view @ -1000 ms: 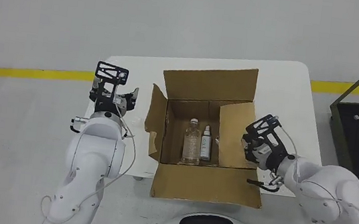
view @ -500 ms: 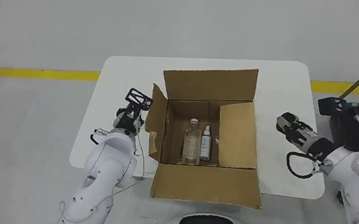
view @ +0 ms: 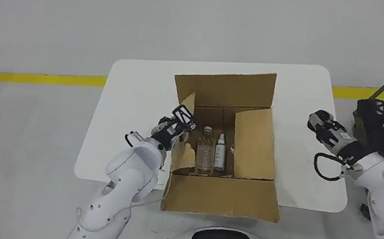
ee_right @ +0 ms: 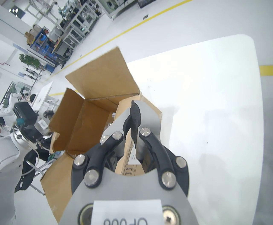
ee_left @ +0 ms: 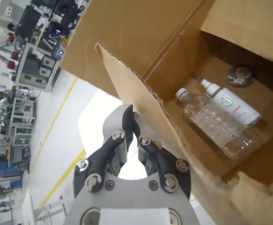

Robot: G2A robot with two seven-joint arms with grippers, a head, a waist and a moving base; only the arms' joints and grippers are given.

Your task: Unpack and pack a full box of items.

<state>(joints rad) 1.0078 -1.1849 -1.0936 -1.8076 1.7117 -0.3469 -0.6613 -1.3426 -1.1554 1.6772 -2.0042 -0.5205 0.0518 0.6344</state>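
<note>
On your left, the left gripper [view: 182, 113] sits on the outer side of the cardboard box's [view: 222, 195] left flap [ee_left: 132, 85]. Its jaws are pressed together with nothing between them, and the flap's torn edge stands just beside them. The box rests mid-bench [view: 124, 111] with its far and near flaps spread open. On the box floor you have a clear plastic bottle [view: 205, 152] lying flat. A white spray bottle [view: 221, 154] lies against its right side, and both caps point at the far wall. A small grey round fitting [ee_left: 238, 75] lies to the right of the spray bottle. Further right, the right gripper [view: 316, 119] hangs above the bare bench, well apart from the box, its jaws closed on nothing
</note>
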